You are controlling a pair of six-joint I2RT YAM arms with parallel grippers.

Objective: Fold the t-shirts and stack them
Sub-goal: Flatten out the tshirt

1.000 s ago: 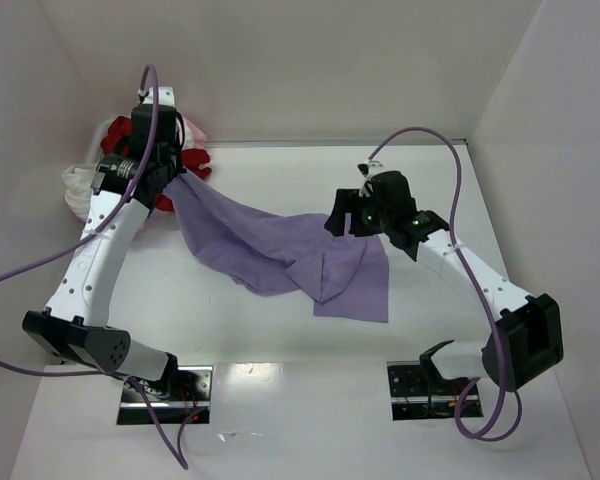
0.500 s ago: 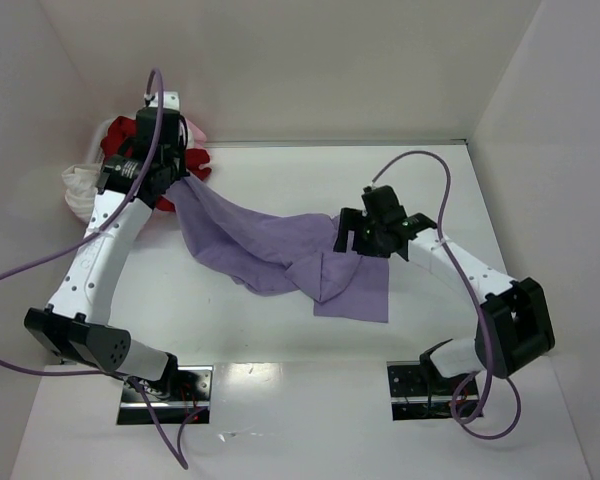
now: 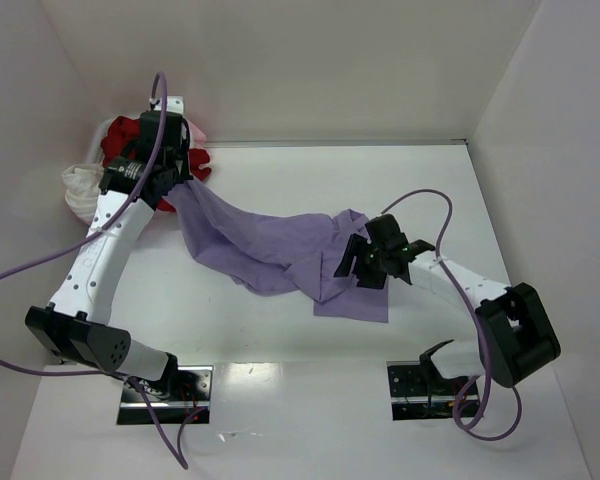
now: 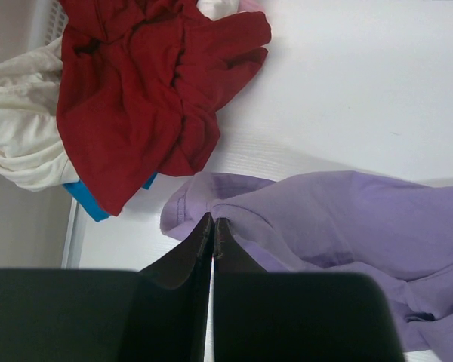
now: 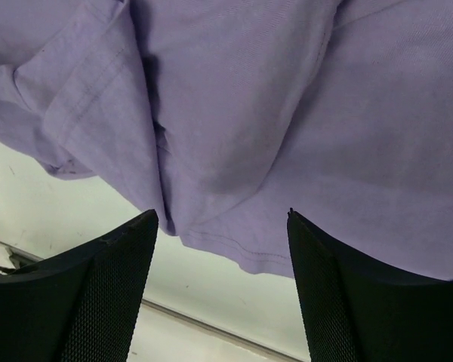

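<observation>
Across the table (image 3: 300,180), lavender t-shirt (image 3: 250,240), far-left to near-right

Your two arms share one build: the left arm (image 3: 100,245) and the right arm (image 3: 465,285) have smooth white link shells joined by blocky black joint housings (image 3: 515,335). A thin purple cable (image 3: 158,100) loops off each, and each stands on a shiny metal base plate (image 3: 165,392). Small green lights (image 3: 373,262) glow on the right wrist. The right gripper (image 5: 223,213) has black fingers (image 5: 106,302) with fine mesh-textured faces; the left gripper (image 4: 213,220) is plain smooth black.
</observation>
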